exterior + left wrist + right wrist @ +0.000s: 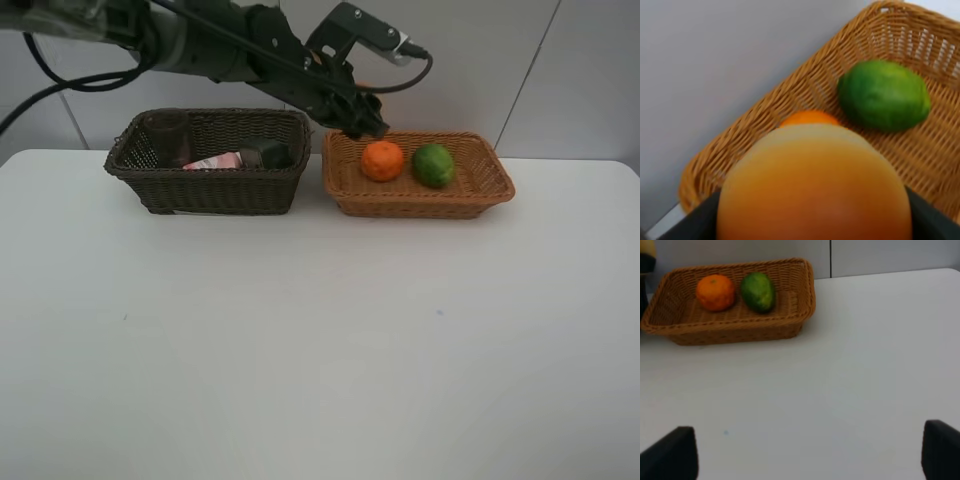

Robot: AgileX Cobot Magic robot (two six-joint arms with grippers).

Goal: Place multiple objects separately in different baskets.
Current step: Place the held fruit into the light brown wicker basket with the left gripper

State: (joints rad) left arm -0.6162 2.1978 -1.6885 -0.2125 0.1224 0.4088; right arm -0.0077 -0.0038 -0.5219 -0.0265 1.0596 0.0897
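Bun (815, 190) pinched in left fingers (690, 225), arm stretched over tan basket (490, 190); right fingers (670, 455) spread

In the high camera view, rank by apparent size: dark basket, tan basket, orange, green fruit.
1. Dark basket and tan basket: similar footprint, too close to rank, though the dark one looks deeper.
2. Orange and green fruit: nearly alike, so unranked.
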